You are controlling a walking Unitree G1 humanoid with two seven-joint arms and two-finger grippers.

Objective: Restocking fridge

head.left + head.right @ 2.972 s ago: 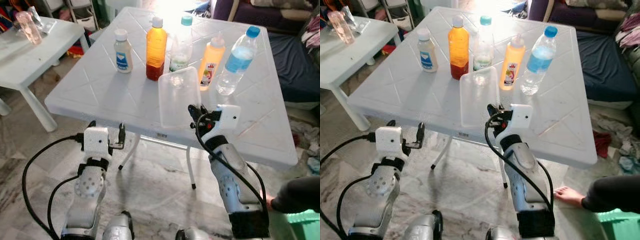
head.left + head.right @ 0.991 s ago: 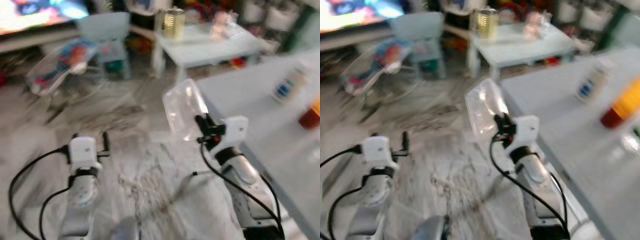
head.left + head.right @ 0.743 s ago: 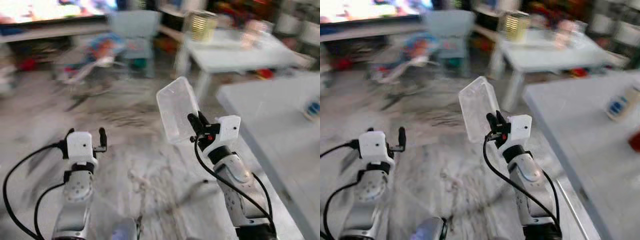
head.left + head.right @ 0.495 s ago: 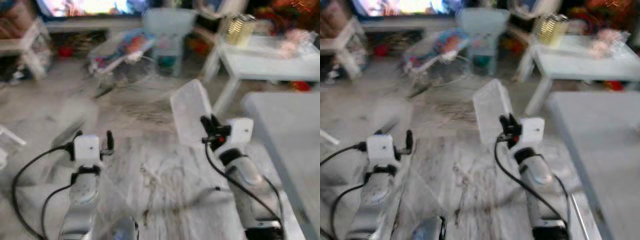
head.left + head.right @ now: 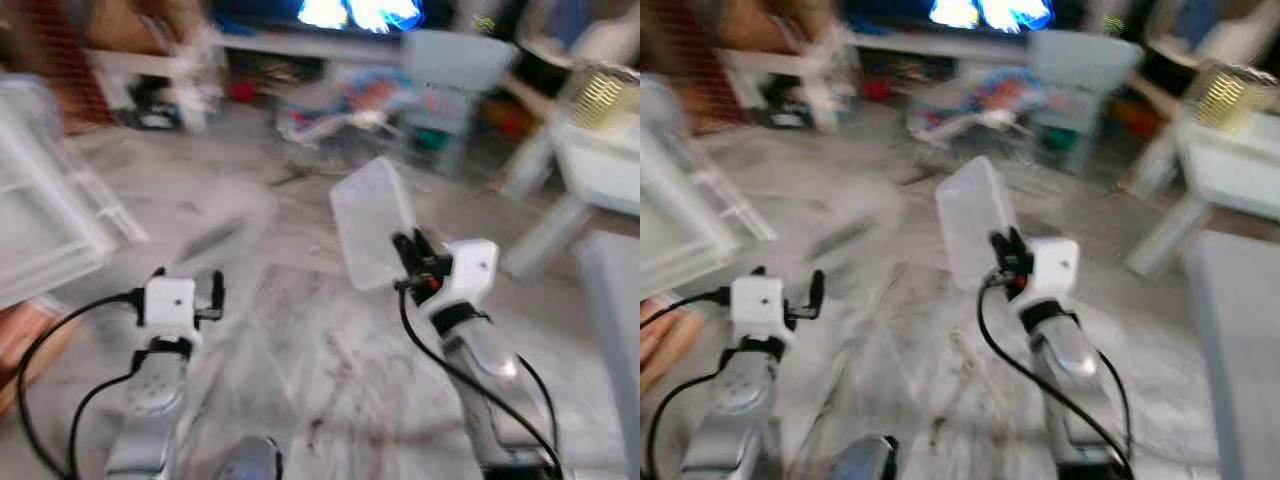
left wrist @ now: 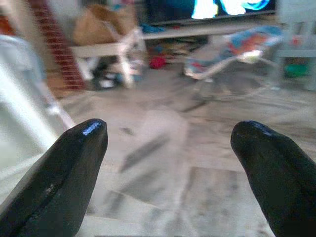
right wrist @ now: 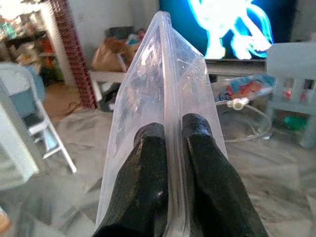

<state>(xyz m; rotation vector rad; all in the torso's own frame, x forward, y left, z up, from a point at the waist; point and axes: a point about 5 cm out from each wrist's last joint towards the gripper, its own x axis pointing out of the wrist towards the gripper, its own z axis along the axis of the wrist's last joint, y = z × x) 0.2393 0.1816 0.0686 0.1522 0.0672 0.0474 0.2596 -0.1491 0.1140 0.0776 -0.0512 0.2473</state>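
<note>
Right hand (image 5: pixel 410 262) pinching clear plastic container (image 5: pixel 372 222)

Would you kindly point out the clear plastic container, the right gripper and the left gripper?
clear plastic container (image 5: pixel 372 222), left eye view, flat face.
right gripper (image 7: pixel 170 136), right wrist view, between fingertips.
left gripper (image 6: pixel 168 140), left wrist view, between fingertips.

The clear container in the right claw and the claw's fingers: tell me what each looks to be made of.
The clear rectangular container: probably thin, glossy plastic. The room shows through its walls, and bright glints run along its edges. It looks rigid, standing upright above the right claw, which is pinched on its edge.

The claw's black fingers: smooth, slightly shiny hard plastic or rubber; the blur leaves that open.
</note>
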